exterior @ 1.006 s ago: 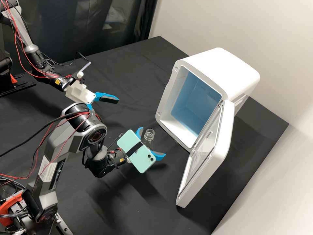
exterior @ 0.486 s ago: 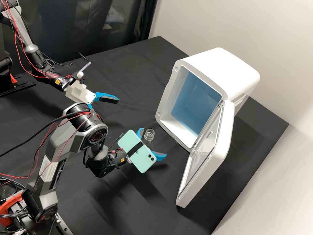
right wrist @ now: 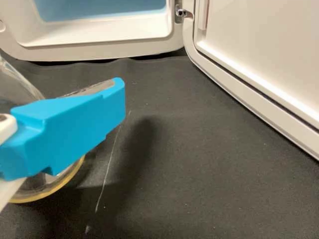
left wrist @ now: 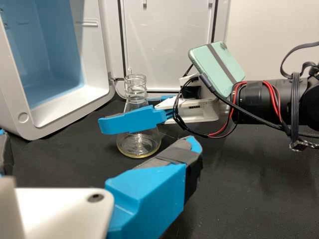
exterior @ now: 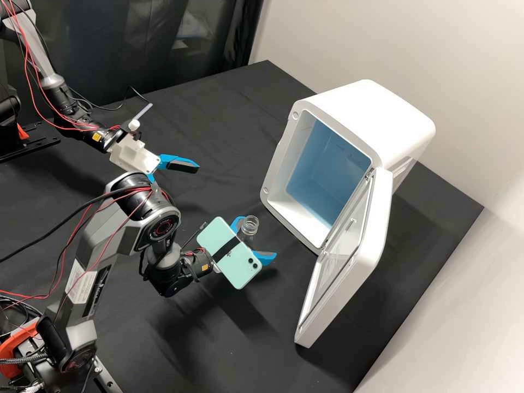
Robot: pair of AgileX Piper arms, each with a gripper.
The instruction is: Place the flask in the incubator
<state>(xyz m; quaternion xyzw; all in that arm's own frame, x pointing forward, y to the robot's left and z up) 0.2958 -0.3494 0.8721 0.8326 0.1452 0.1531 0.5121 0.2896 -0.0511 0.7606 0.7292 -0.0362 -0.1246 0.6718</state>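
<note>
On the black bench (exterior: 218, 109), the left gripper (exterior: 172, 170) hangs at about 10 o'clock from the flask. Its blue fingers (exterior: 179, 162) are spread wide with nothing between them. Next comes the right gripper (exterior: 254, 238), low over the bench, with a mint-green phone (exterior: 229, 256) strapped on top of its wrist. Its jaws are parted and straddle the clear glass conical flask (exterior: 250, 224), one finger (left wrist: 130, 120) lying across the flask's sloped side; a firm grip cannot be made out. The flask (left wrist: 135, 92) stands upright on the bench, uncapped, just outside the incubator (exterior: 376, 117), at about 8 o'clock from its blue-lined opening. The white incubator door (exterior: 349, 256) hangs swung open at about 5 o'clock from the box.
</note>
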